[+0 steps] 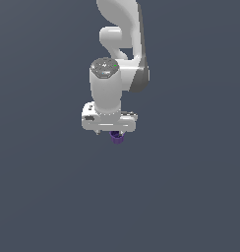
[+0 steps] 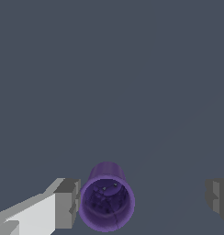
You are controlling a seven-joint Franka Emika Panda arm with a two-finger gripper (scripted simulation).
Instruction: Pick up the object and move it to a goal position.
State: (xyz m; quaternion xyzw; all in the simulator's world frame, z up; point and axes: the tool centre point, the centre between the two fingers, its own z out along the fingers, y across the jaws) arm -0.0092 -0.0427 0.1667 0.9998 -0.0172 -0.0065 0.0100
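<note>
Plain dark grey floor (image 1: 53,197); purple cup (image 2: 106,202) standing on it.

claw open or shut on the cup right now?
Open. In the wrist view the claw has its fingers spread wide; the purple cup sits beside one, well clear of the other.

Most of cup (image 1: 117,138) visible under hand in ext. view; fingers (image 2: 68,204) cropped at wrist-view edges.

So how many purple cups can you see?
1. The small dark purple ribbed cup sits between the open white claw's fingers, close beside one finger; in the exterior view it peeks out under the claw. Nothing else shows.
</note>
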